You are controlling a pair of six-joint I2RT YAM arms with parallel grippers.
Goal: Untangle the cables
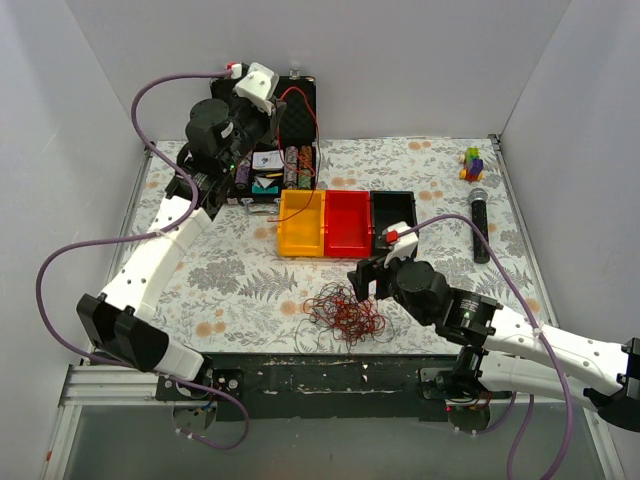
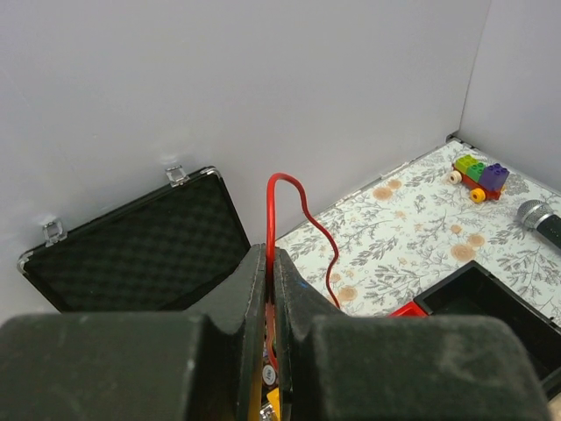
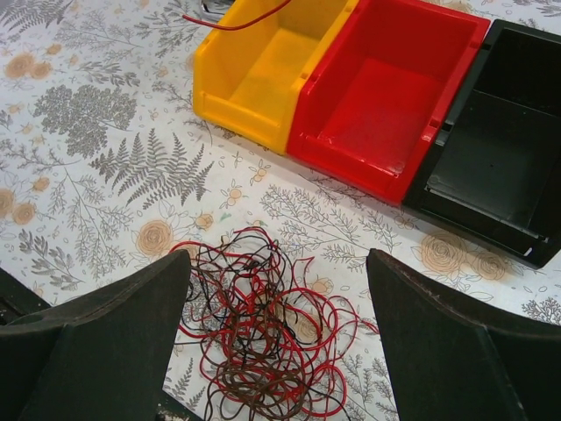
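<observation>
Cables: loose nest of red and dark strands, lying on bench near its front edge, in front of red bin; one red strand is held apart, raised by open case. Left claw: clamped narrow on that strand. Right claw: spread wide, hung just above nest, nothing held. Step judged: single strand is already out of nest and is being carried to yellow bin; its far end is free. Next move: held strand to be lowered gently into yellow bin and let go.
</observation>
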